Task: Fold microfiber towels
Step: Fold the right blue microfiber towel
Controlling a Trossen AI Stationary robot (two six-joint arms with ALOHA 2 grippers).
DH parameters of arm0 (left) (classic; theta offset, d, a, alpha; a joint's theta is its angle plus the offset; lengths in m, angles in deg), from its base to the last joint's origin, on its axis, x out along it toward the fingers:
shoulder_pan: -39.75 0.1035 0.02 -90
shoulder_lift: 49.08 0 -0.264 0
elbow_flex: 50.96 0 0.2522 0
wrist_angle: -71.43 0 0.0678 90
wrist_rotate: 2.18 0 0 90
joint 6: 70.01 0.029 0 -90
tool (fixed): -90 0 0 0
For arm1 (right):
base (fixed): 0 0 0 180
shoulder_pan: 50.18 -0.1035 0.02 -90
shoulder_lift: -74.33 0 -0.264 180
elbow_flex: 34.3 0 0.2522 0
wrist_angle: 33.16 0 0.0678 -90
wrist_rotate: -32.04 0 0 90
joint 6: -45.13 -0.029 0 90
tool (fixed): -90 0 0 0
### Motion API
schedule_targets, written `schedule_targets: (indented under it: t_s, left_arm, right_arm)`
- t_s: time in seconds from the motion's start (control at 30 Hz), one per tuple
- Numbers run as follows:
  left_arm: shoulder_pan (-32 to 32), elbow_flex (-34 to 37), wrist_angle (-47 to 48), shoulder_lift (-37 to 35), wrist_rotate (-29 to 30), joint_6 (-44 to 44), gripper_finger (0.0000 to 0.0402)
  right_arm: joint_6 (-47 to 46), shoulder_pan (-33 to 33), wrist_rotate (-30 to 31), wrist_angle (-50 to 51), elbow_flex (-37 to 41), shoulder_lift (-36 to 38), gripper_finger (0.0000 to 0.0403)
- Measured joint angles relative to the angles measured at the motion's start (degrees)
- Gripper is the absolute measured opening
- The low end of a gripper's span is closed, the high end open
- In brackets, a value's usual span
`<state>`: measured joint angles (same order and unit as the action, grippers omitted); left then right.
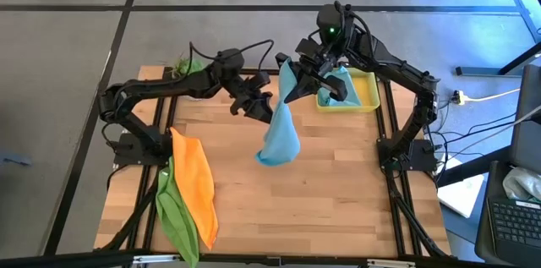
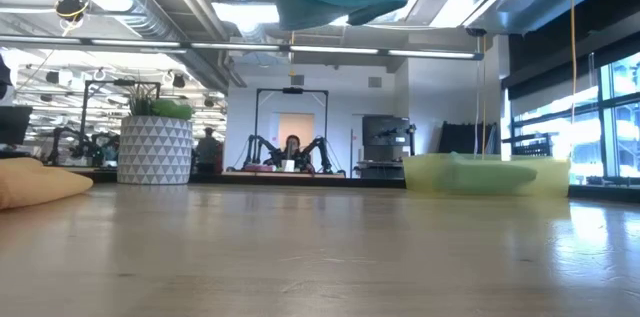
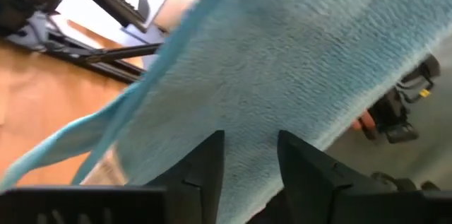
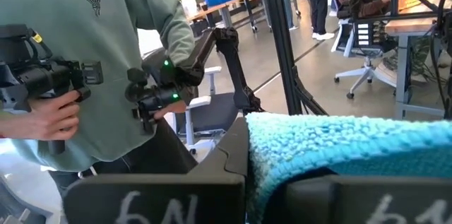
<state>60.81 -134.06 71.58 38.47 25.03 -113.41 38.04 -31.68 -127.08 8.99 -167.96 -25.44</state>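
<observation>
The wooden counter (image 1: 321, 183) has an orange towel (image 1: 194, 185) and a lime green towel (image 1: 173, 210) lying at 8 o'clock. A teal towel (image 1: 280, 133) hangs in the air above the middle. It is soft, light and floppy, so corners are the best places to hold. The right jaws (image 1: 297, 78) pinch its top. The left jaws (image 3: 248, 155) look parted against the cloth. The yellow tray (image 1: 365, 90) sits at 1 o'clock.

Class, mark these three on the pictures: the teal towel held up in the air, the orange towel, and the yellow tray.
teal towel (image 1: 279, 137): high view, its hanging lower bulge.
orange towel (image 1: 193, 179): high view, middle of the cloth.
yellow tray (image 1: 370, 90): high view, bare floor near its right rim.
</observation>
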Motion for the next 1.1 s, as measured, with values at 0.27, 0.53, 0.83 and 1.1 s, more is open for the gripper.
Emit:
schedule_targets:
  t_s: [0.27, 0.53, 0.83, 1.1]
  left_arm:
    - [-0.5, 0.0, -1.3, 0.0, -2.3, 1.4, 0.0008]
    - [4.8, -0.1, 1.9, -2.9, -2.4, 1.9, 0.0000]
    - [5.5, -0.1, 18.4, -5.2, 1.8, 10.0, 0.0000]
    - [4.4, 0.1, 30.5, -8.1, 5.6, 17.3, 0.0000]
  right_arm:
    - [-0.3, 0.0, 0.0, 1.3, 0.0, 0.3, 0.0009]
    - [7.0, 0.5, 0.2, 21.3, 0.0, 0.3, 0.0009]
    - [16.1, 0.2, 8.5, 29.7, 0.0, 0.3, 0.0009]
    - [7.5, -1.7, 8.0, 14.5, 0.0, 0.3, 0.0010]
